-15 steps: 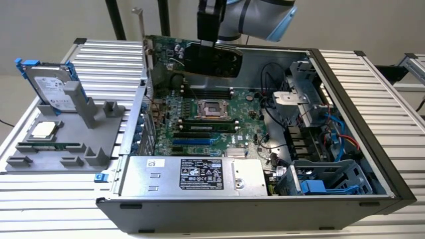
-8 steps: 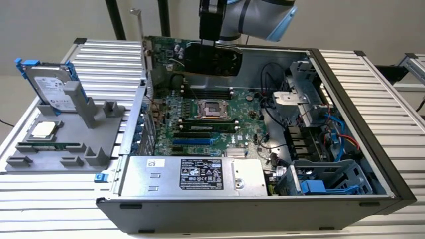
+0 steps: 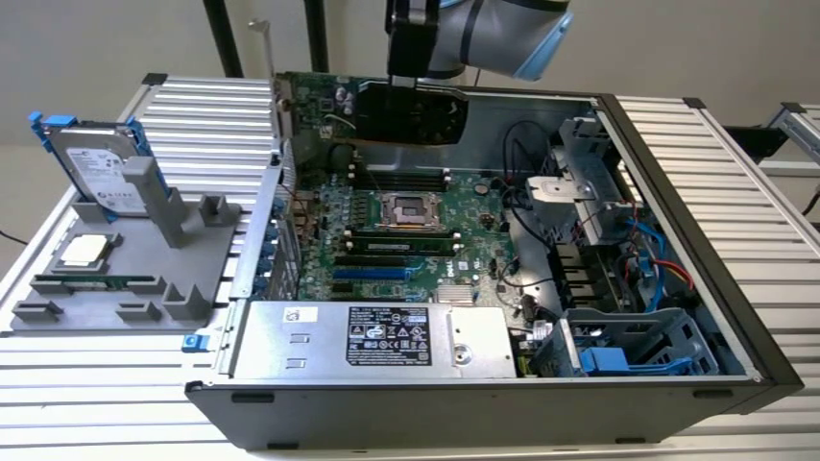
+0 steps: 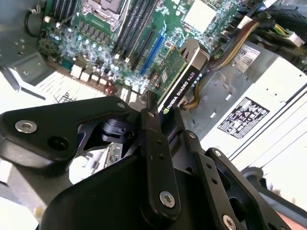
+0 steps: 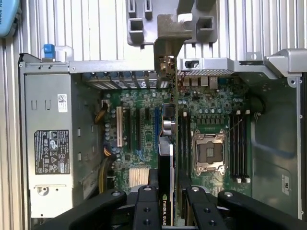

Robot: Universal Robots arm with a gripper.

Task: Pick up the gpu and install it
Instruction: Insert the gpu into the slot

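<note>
The main danger, as I judge it, is a bad alignment. The gpu [image 3: 410, 113] hangs in the air over the far part of the open computer case [image 3: 448, 413], above the motherboard [image 3: 384, 240]. If its lower edge comes down beside a slot and not into it, the card could press on the board's parts or damage its own contacts. In the first wrist view the card runs along the long slots, just beside the blue slot [image 5: 156, 125], so a small error to either side would be enough. The end of the card toward the slotted wall of the case could also catch there and tilt the card in the grasp.

The pincer [image 3: 410, 84] pinches the gpu on its upper edge, open only as wide as the card with its black cooler is thick. In both wrist views the black fingers [image 4: 152, 110] lie against the two faces. I see the card touching nothing else. On the exterior view's left, a grey holder [image 3: 129, 298] stands on the table [image 3: 77, 384].
</note>
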